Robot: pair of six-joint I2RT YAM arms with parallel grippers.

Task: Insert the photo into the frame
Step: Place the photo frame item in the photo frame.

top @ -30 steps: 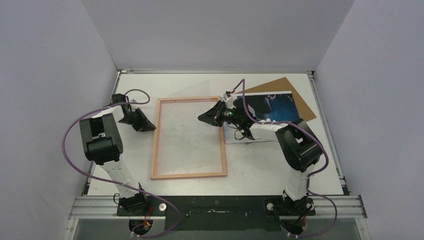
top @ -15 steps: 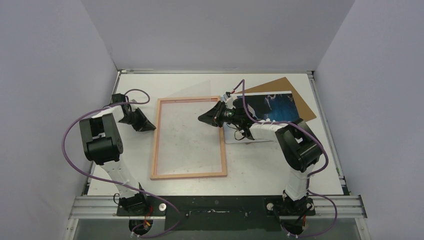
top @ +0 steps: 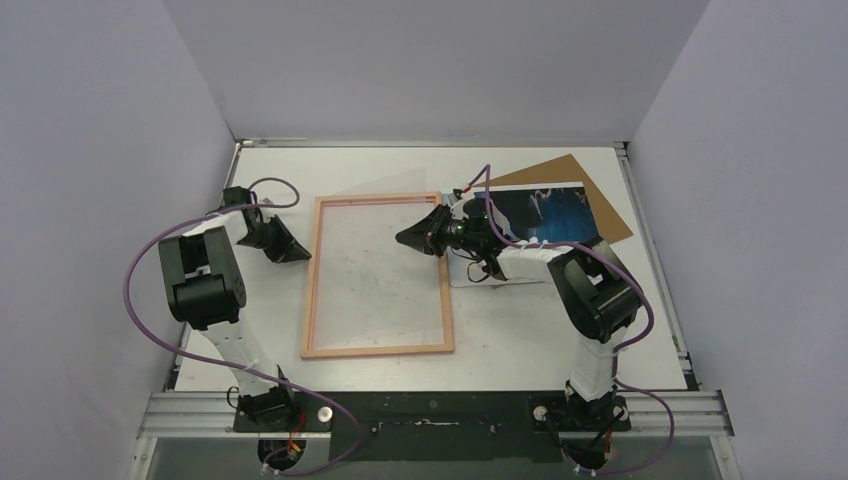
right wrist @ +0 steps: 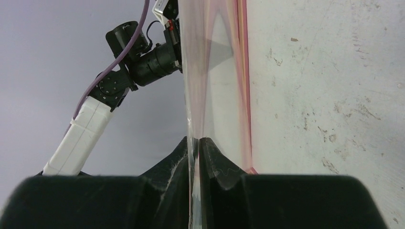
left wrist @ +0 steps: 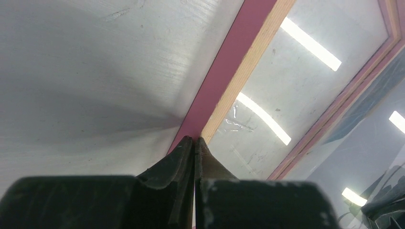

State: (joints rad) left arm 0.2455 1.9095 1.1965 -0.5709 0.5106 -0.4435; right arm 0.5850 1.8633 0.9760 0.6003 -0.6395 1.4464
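Observation:
The frame (top: 312, 290) lies flat on the table, tan wood side up, with its pink edge showing in the left wrist view (left wrist: 224, 71). The photo (top: 555, 215) lies face up to its right, partly under my right arm. My right gripper (top: 402, 238) is over the frame's upper right part. It is shut on the edge of a clear transparent sheet (right wrist: 210, 71), which it holds tilted above the frame (right wrist: 197, 139). My left gripper (top: 305, 257) is shut and empty, with its tips at the frame's left rail (left wrist: 194, 139).
A brown cardboard backing board (top: 560, 172) lies under the photo at the back right. The clear sheet shows faintly over the frame's top edge (top: 385, 185). Grey walls close in the table on three sides.
My right wrist has shifted slightly, still holding the clear sheet. The left arm, the frame and the photo have not moved.

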